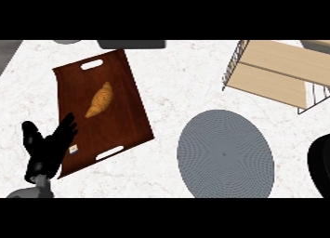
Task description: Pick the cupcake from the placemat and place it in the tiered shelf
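The round grey placemat (226,153) lies on the counter at lower centre with nothing on it. No cupcake shows anywhere. The light wooden tiered shelf (284,69) with its thin wire frame stands at the upper right, its boards bare. My left hand (47,148) rests open at the lower left, fingers up, over the near corner of a wooden tray. A large black shape at the right edge is my right hand (326,165), cut off by the frame; whatever it may hold is hidden.
A dark wooden tray (126,83) with two handle slots lies at the left, holding a croissant (99,100). A grey object (131,44) and a smaller one (68,42) sit at the far edge. White marbled counter runs between tray, placemat and shelf.
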